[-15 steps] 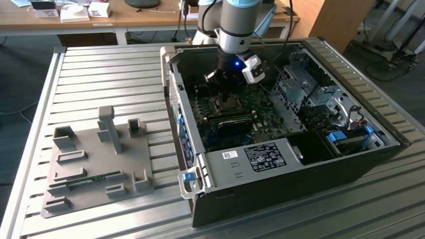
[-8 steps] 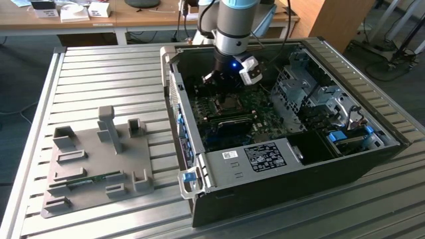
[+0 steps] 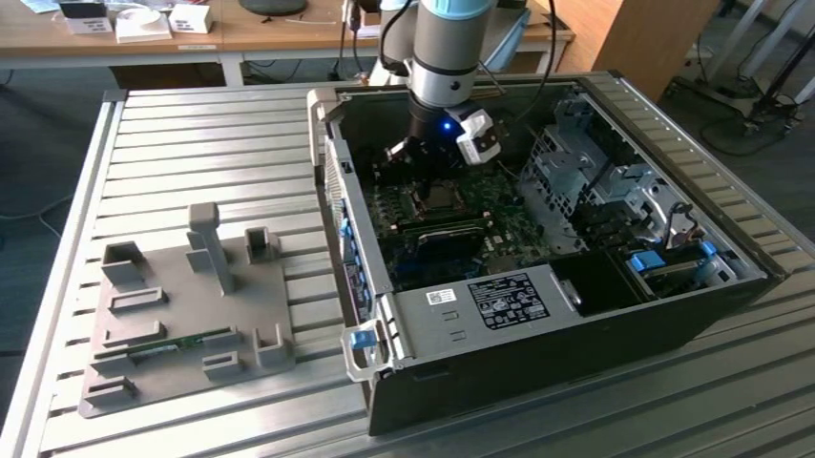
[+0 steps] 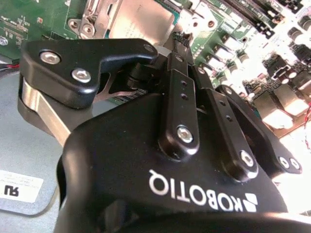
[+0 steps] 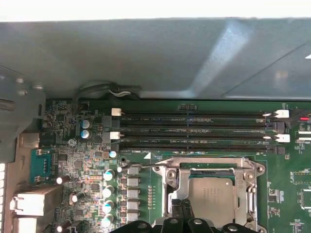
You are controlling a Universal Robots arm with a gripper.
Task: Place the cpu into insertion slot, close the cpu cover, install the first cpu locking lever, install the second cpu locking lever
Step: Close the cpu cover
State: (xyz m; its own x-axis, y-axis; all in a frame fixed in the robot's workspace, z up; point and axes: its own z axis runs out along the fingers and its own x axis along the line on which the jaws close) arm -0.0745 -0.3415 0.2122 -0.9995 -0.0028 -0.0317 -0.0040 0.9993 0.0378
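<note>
The cpu (image 5: pixel 214 195), silvery-grey, lies in the insertion slot (image 3: pixel 442 197) on the green circuit board. The cpu cover (image 5: pixel 209 168) lies flat over it, its window framing the chip. A thin wire locking lever (image 5: pixel 146 167) sticks out sideways from the socket's corner towards the capacitors. My gripper (image 5: pixel 181 209) hovers right at the socket's near edge, its two black fingertips pressed together with nothing between them. In the second wrist view the gripper (image 4: pixel 181 39) tapers to a point beside the cpu (image 4: pixel 141 19) and the cover's hinge (image 4: pixel 90 22). In the exterior view the gripper (image 3: pixel 430 170) reaches down into the open case.
Long black memory slots (image 5: pixel 194 131) run beside the socket, and the grey case wall (image 5: pixel 155 58) rises behind them. A grey drive cage (image 3: pixel 574 172) fills the exterior view's right of the case. A grey fixture plate (image 3: pixel 191 315) lies on the slatted table.
</note>
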